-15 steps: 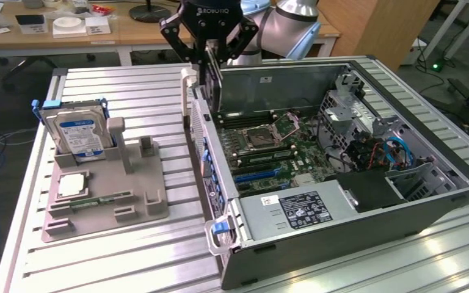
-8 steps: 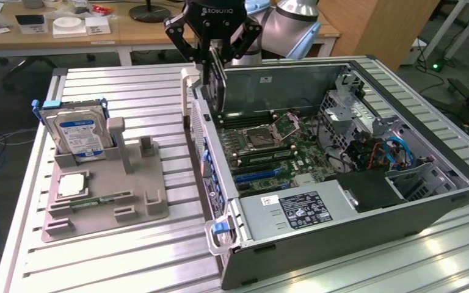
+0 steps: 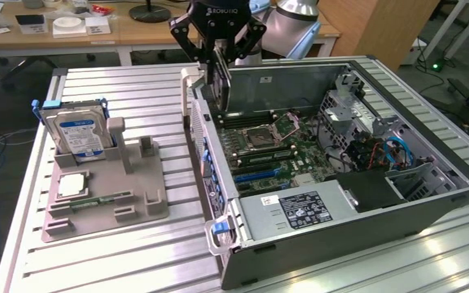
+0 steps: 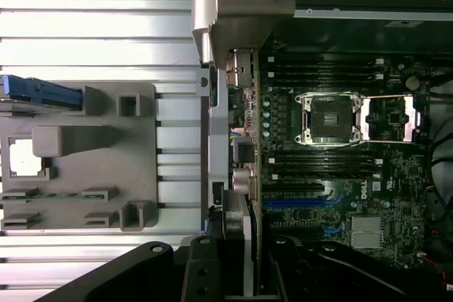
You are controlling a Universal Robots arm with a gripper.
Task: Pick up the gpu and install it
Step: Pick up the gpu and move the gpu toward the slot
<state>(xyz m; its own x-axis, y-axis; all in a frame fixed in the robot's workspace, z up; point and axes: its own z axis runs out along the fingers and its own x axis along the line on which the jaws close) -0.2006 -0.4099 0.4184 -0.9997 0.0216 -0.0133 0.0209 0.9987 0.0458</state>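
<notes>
Case [image 3: 341, 241] lies open on the worktop [image 3: 137, 262]; over its rear wall the gripper [image 3: 218, 61] clamps the gpu [image 3: 218, 91] upright. Pickup looks done, install in hand; seating calls for squaring its edge to a slot [image 3: 255, 175].

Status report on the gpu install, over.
Gripper shut on the gpu. It hangs upright over the open case, by the motherboard edge, not seated. Nothing seen in the way below it.

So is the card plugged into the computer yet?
Not yet. The gripper holds the gpu upright above the case, away from the blue slots.
</notes>
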